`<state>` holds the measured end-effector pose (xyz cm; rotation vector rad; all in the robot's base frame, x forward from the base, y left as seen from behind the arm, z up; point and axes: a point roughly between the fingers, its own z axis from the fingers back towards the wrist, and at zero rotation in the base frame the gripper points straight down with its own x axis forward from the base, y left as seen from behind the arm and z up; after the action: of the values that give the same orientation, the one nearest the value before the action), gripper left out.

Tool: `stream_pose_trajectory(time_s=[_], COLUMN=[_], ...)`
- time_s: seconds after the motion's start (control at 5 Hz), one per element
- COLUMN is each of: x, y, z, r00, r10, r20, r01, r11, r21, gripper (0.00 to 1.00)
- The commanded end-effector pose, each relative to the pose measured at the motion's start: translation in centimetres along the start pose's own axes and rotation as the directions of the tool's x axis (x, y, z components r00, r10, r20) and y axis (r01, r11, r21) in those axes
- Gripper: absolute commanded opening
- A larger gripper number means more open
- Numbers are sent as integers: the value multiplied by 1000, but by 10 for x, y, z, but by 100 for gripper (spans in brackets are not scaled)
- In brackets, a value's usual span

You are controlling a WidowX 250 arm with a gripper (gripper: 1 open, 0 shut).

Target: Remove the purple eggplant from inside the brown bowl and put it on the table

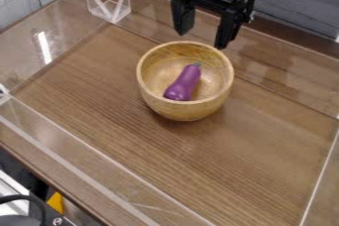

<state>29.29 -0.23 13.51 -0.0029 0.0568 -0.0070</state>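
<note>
A small glossy purple eggplant (183,81) lies inside the round light-brown wooden bowl (153,96), which sits near the middle of the dark wood-grain table (119,161). My black gripper (205,24) hangs above the bowl's far rim, pointing down. Its two fingers (179,17) stand wide apart with nothing between them, and it is not touching the bowl or the eggplant.
Low clear plastic walls (66,161) run around the tabletop's edges. A clear plastic bracket (109,4) stands at the back left corner. Bare wood surrounds the bowl on the left, front and right.
</note>
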Motion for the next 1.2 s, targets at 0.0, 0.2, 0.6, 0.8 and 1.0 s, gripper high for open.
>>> stream_pose_trajectory(time_s=[0.0, 0.2, 0.6, 0.8, 1.0], x=[-12, -17, -19, -22, -20], y=[2, 7, 4, -1, -3], z=[-4, -5, -10, -19, -24], r00=[1000, 998, 993, 991, 999], r10=[-3, 41, 109, 126, 8], r20=[-21, -43, -53, -54, -53], r01=[3, -41, -110, -126, -7], r11=[1000, 999, 994, 992, 1000], r21=[2, 0, -4, -4, 9], gripper=[100, 100, 100, 100, 100])
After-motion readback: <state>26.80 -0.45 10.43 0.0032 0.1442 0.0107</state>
